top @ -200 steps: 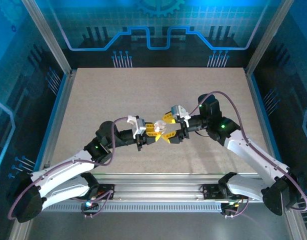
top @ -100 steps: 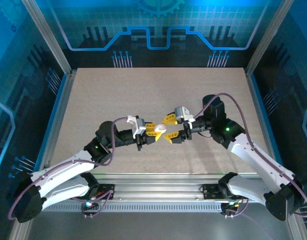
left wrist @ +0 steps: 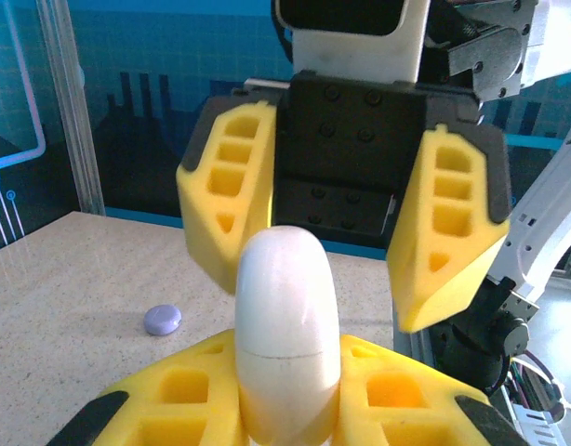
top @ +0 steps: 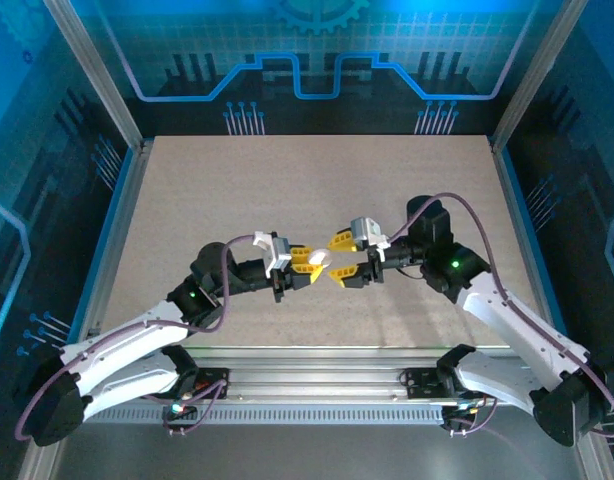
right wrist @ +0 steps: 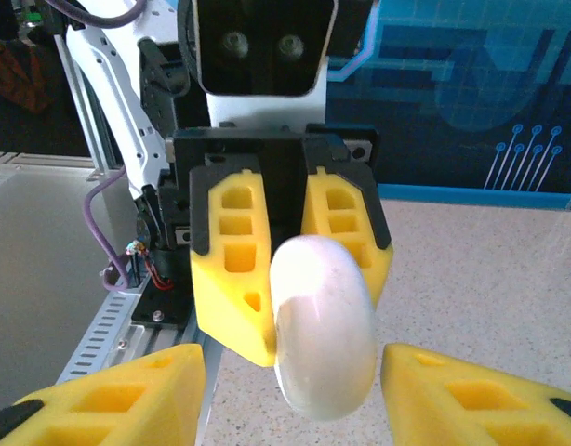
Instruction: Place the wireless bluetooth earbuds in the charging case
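Note:
The charging case (top: 320,258) is a smooth white egg-shaped shell with its lid down, held above the table's middle. My left gripper (top: 308,267) is shut on its lower half (left wrist: 285,307), yellow fingers (left wrist: 174,390) pressed against both sides. My right gripper (top: 337,259) faces it, open, its fingers (right wrist: 127,400) on either side of the case's free end (right wrist: 323,325) with a gap on each side. One small pale purple earbud (left wrist: 163,319) lies on the table beyond the case.
The speckled beige tabletop (top: 237,190) is bounded by metal frame posts (top: 97,80) and blue printed walls. The rail (top: 317,385) with both arm bases runs along the near edge.
The right arm has drawn back a little to the right and its jaws have narrowed round the case's free end. The left gripper and the case have stayed put.

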Action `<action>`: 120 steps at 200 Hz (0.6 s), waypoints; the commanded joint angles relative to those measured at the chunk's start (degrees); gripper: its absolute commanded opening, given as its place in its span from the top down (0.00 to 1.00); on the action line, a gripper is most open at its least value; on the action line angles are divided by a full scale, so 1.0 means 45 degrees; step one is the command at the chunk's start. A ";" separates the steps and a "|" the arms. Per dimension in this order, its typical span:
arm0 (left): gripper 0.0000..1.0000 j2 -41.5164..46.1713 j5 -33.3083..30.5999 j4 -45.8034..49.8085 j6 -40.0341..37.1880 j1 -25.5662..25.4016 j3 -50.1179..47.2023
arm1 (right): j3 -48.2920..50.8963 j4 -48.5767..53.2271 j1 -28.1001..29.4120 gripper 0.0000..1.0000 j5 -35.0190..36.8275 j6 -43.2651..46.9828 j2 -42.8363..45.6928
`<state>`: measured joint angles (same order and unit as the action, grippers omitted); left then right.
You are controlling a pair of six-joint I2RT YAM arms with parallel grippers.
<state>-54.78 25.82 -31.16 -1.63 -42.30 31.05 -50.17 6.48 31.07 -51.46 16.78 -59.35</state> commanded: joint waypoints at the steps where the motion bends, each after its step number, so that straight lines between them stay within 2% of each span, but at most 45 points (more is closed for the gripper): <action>1: 0.88 0.0241 0.0164 -0.0341 -0.0204 0.0023 0.0190 | -0.0586 0.0083 -0.0012 0.50 -0.0526 0.0237 -0.0312; 17: 0.87 0.0260 0.0160 -0.0361 -0.0204 0.0004 0.0190 | -0.0674 0.0064 -0.0020 0.53 -0.0707 0.0256 -0.0450; 53: 0.88 0.0260 0.0125 -0.0274 -0.0280 -0.0019 0.0159 | -0.0878 0.0215 -0.0007 0.68 -0.0888 0.0397 -0.0619; 120: 0.87 0.0129 0.0018 -0.0230 -0.0379 -0.0052 0.0151 | -0.0967 0.1054 -0.0029 0.85 -0.0822 0.0881 -0.0586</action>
<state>-54.30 26.46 -31.22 -2.72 -42.33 31.05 -53.34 8.95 30.96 -53.41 19.03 -62.17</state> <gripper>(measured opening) 0.220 0.206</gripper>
